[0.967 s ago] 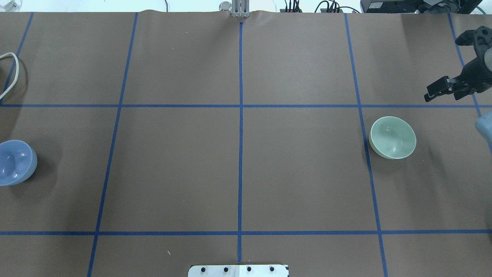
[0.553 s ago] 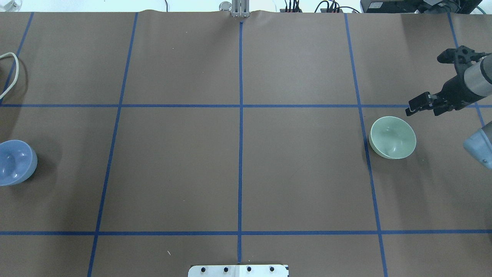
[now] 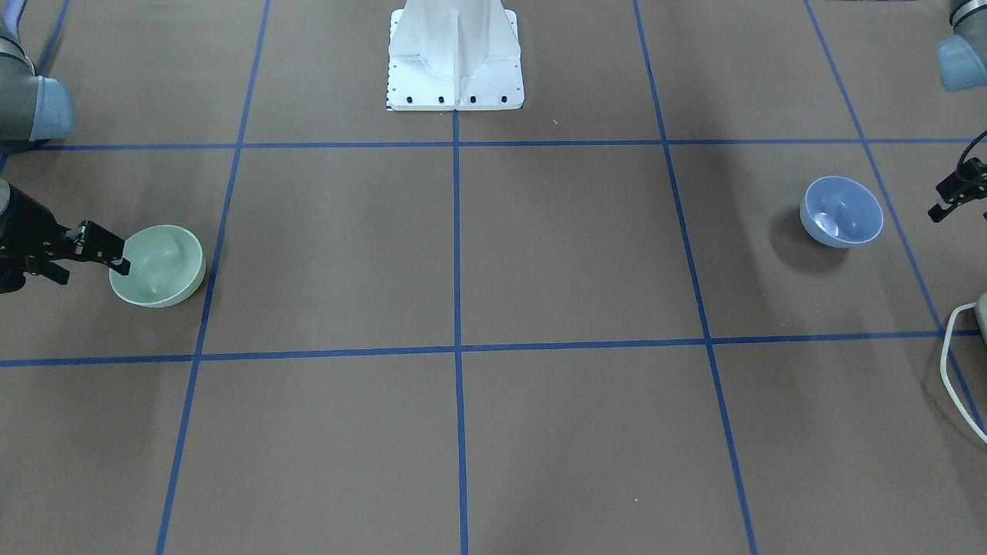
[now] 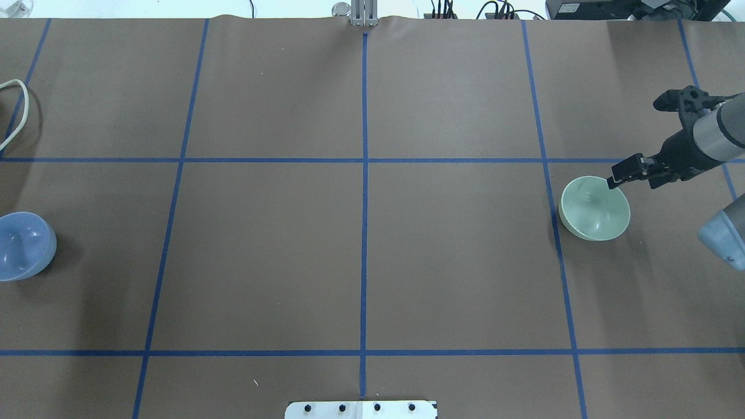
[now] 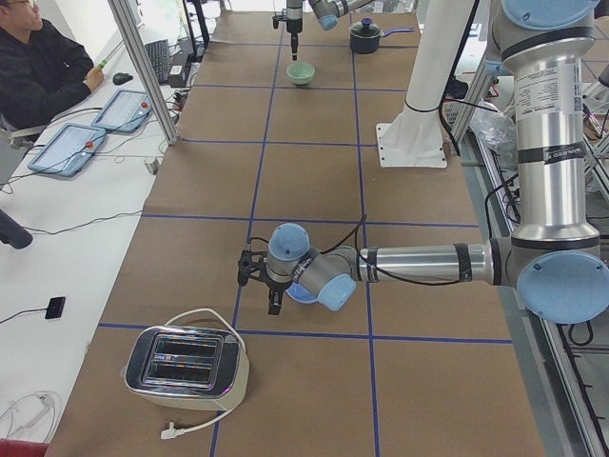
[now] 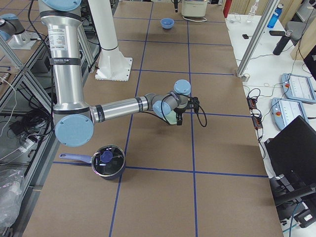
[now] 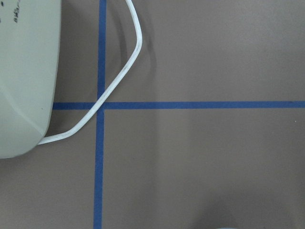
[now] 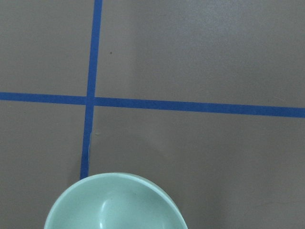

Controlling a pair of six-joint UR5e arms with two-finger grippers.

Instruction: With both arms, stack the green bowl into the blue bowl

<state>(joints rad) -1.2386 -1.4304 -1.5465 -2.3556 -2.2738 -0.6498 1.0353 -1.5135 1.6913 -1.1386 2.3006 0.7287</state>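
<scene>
Mint-green round plastic bowl [image 4: 595, 208]: sat upright on the brown papered surface [image 4: 361, 256], on the robot's right.
Periwinkle-blue round plastic bowl [image 4: 23, 245]: sat upright, well apart at the far left.
Black 2-finger right tool [image 4: 616, 177]: was at the green bowl's far rim; its fingers were spread wide.
Black 2-finger left tool [image 3: 954, 194]: was just beside the blue bowl; its fingers were equally spread.
Grasp advice: the rim likely needed 1 finger inside and 1 outside, lowered squarely so the bowl did not skid.
</scene>
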